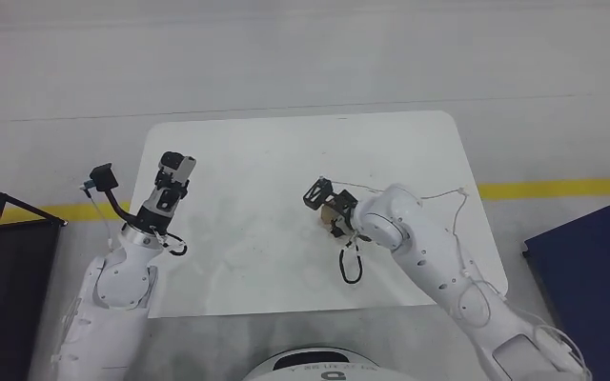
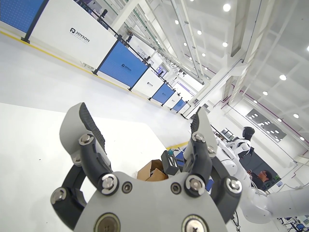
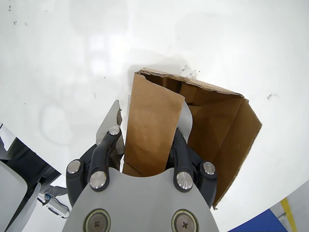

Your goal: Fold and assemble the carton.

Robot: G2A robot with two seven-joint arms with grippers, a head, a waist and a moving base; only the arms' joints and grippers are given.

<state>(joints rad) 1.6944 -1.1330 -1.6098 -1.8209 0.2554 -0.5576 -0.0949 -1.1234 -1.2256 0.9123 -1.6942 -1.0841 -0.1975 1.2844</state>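
Observation:
A small brown carton stands on the white table, its top open and its flaps up. My right gripper is closing on the carton. One flap sits between the fingers, with one finger inside the box and the other outside. In the top view the right gripper is near the table's middle, with the carton under it. My left gripper is raised over the table's left side, open and holding nothing. The left wrist view shows its fingers spread wide and the carton beyond them.
A black cable loop hangs from the right arm over the table's front. A yellow floor line runs past both sides of the table. A dark blue object stands at the right, a black frame at the left.

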